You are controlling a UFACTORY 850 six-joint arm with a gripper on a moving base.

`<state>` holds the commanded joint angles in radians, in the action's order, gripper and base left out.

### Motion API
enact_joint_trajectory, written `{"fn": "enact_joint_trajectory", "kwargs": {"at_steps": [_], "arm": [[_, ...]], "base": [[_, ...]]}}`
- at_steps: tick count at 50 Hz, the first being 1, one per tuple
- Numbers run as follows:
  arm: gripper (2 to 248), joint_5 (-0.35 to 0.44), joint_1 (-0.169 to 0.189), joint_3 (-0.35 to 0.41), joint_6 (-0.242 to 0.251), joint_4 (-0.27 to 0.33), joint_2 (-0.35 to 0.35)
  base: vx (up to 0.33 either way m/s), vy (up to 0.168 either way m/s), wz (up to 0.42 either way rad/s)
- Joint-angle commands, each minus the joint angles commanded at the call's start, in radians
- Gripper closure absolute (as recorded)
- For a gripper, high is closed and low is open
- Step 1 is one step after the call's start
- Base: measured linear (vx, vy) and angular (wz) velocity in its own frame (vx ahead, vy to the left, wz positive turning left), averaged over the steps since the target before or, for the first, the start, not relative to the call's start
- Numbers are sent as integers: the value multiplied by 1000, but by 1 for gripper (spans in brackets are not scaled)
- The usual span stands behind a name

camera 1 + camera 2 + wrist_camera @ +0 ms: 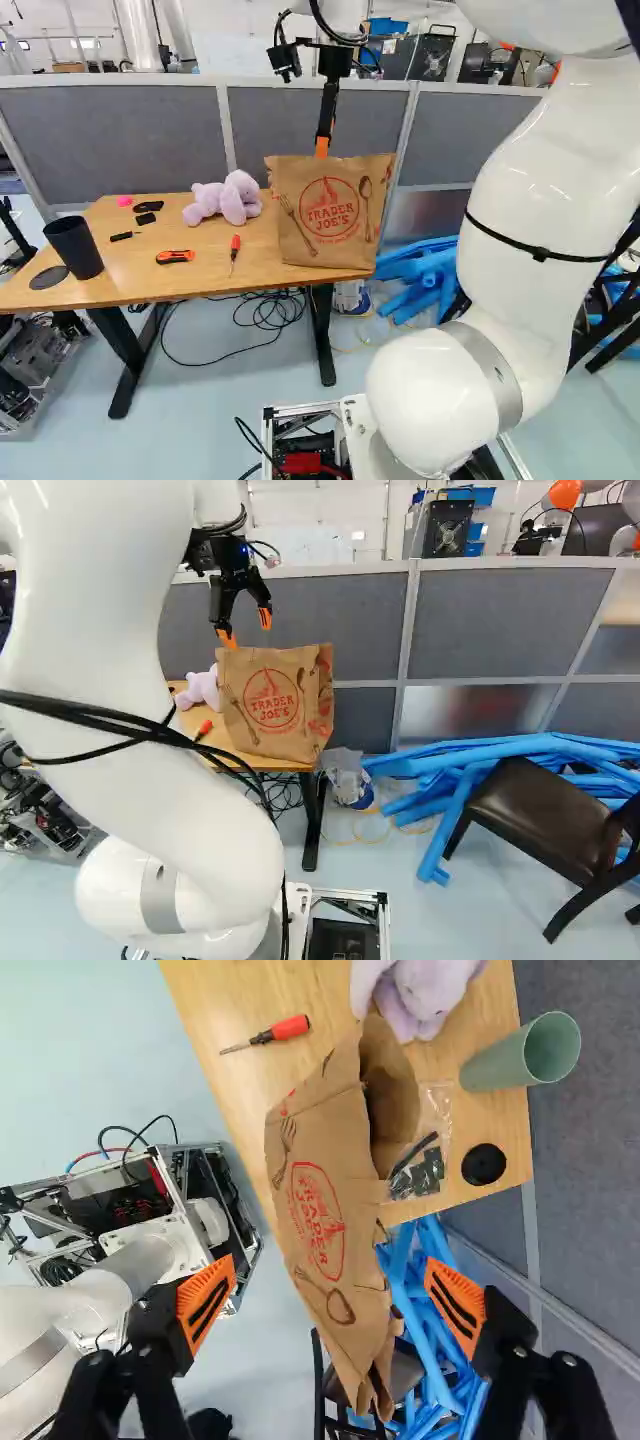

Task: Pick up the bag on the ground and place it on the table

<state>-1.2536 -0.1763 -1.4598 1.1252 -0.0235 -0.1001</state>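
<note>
The open gripper (246, 628) hangs over the top of the brown paper bag (268, 702), near the bag's left corner in the right base view. Printed with red, the bag (333, 212) stands upright on the wooden table (110, 265), at the table's right end in the left base view. In the wrist view the gripper (331, 1302) has its orange-padded fingers wide apart; the bag (318, 1215) lies below and ahead, showing in the gap with its mouth partly open. Neither finger visibly grips it, and whether a fingertip touches the rim I cannot tell.
On the table are a purple plush toy (226, 197), a red screwdriver (235, 250), an orange-and-black tool (175, 257) and a dark cup (75, 248). Behind the bag are a green cup (500, 1060) and a clear packet (425, 1155). Blue tubes (460, 780) and a chair (540, 815) stand to the right.
</note>
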Motion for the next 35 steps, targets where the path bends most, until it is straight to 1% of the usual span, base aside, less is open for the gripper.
{"fn": "enact_joint_trajectory", "kwargs": {"at_steps": [14,35], "arm": [[3,0,0,0,0,0,0],[3,0,0,0,0,0,0]], "base": [[-107,-4,1],[-137,-4,3]]}}
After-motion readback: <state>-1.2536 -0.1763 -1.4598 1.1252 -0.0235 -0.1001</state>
